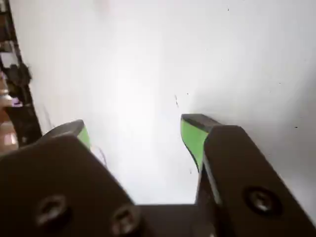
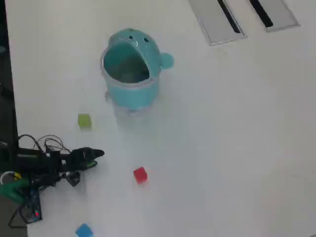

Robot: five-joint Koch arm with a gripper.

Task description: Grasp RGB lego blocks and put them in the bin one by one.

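White table (image 2: pixel 237 148) (both views) bears bin (image 2: pixel 129 69).

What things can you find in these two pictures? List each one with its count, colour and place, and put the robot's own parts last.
Bin: one, teal, upper middle of the overhead view, nothing visible inside.
Yellow-green block: one, lower left of the bin.
Red block: one, on the table below the bin.
Blue block: one, at the bottom edge, left.
Table: one, white, under everything.
Grey panels: two, with dark slots, top right.
Arm: one, black with loose cables, left edge.
Gripper: one, black with green pads, open over bare table in the wrist view.
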